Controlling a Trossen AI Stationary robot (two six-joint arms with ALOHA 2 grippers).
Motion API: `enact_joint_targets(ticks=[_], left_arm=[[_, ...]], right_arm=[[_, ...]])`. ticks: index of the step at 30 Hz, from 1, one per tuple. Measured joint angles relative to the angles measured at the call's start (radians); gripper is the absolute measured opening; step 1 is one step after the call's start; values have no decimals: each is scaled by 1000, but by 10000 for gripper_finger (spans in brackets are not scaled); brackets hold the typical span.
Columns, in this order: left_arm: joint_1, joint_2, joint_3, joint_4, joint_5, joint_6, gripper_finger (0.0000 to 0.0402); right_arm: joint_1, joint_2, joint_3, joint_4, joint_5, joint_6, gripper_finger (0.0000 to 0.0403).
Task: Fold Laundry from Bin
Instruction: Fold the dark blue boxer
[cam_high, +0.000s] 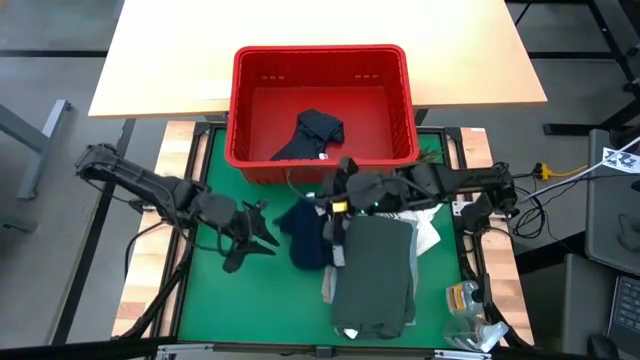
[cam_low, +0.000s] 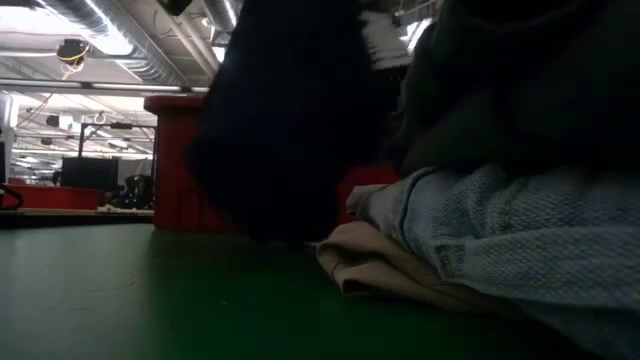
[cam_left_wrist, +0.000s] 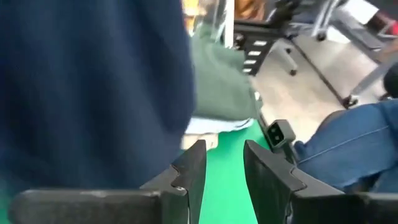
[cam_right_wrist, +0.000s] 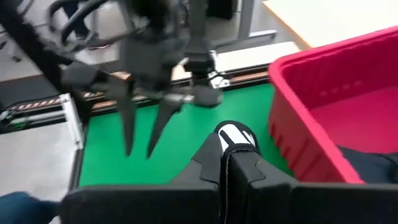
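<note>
We see 1 dark garment (cam_high: 315, 135) in the bin (cam_high: 320, 60). The right gripper (cam_high: 335, 205) pinches a hanging navy garment (cam_high: 305, 235); the left gripper (cam_high: 262, 228) hangs parted, empty.

No text, label, brand or number is showing legibly in any view. White marks are appearing on the dark garment (cam_high: 312, 133) lying in the red bin (cam_high: 322, 62) at upper centre of the high view, but they are too small to read.

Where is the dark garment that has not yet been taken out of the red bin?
In the high view, the dark garment lies alone on the floor of the red bin, near its front wall, at the far middle of the green mat.
</note>
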Motion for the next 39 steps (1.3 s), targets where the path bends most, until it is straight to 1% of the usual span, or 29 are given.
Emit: enact_joint_targets(ticks=[2, 6, 8, 11, 14, 18, 21, 28, 32, 36, 39], left_arm=[[-22, 27, 0, -4, -29, -44, 102], [-70, 91, -1, -107, -46, -218, 102], [-94, 126, -18, -118, -73, -274, 102], [-131, 172, -58, -111, -142, -342, 102], [-147, 215, -100, -61, -244, -415, 102], [-155, 272, -160, 93, -404, -523, 102], [-155, 327, -193, 224, -463, -585, 102], [-155, 507, -213, 517, -470, -657, 102], [-154, 604, -213, 664, -470, -660, 102], [-146, 660, -213, 718, -471, -688, 102], [-145, 673, -213, 719, -504, -691, 102]], right_arm=[[-22, 0, 0, 0, 0, 0, 3], [-52, 0, 0, 0, 0, 0, 3], [-61, 0, 0, -2, 0, 0, 3], [-63, 0, 0, -2, 0, 0, 3], [-60, 0, 0, -2, 0, 0, 3], [-60, 0, 0, -2, 0, -1, 3], [-60, 0, 0, -2, 0, -1, 3], [-60, 0, 0, -1, 0, -2, 3], [-60, 0, 0, -1, 0, -3, 3], [-60, 0, 0, -1, 0, -3, 3], [-60, 0, 0, -1, 0, -3, 3]])
